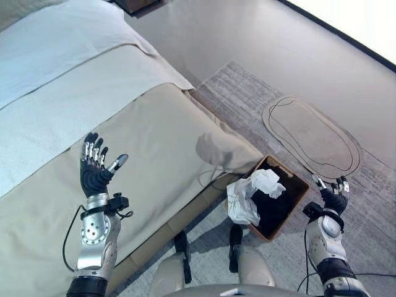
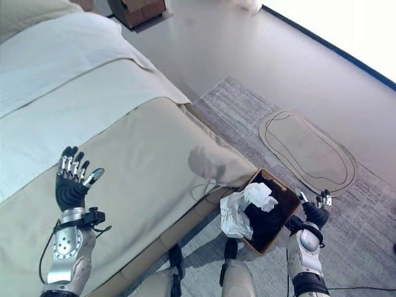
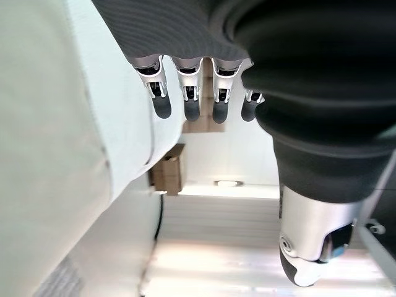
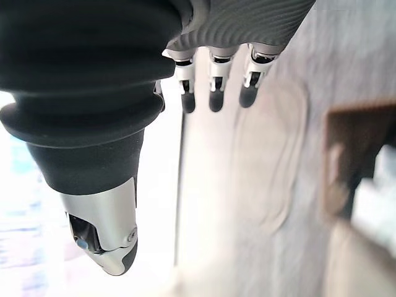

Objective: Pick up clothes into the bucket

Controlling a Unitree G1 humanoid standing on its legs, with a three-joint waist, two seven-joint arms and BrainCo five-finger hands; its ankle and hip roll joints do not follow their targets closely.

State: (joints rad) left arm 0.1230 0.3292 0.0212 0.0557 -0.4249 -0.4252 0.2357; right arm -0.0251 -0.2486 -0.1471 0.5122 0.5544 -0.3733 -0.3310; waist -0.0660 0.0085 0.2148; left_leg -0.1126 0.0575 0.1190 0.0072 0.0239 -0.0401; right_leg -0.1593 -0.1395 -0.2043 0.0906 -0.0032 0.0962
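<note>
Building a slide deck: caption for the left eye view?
Both hands open, left hand above the bed, right hand beside the bucket holding white and dark clothes.

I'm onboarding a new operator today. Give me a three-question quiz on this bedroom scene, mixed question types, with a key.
1. True or false: the left hand is curled round a garment.
2. What hangs over the rim of the brown bucket?
A. a white garment
B. a red towel
C. a blue sock
3. Fill in: the right hand is beside the bucket, on the side away from the ____.

Key
1. False: it is open above the bed.
2. A: the white garment.
3. bed
</note>
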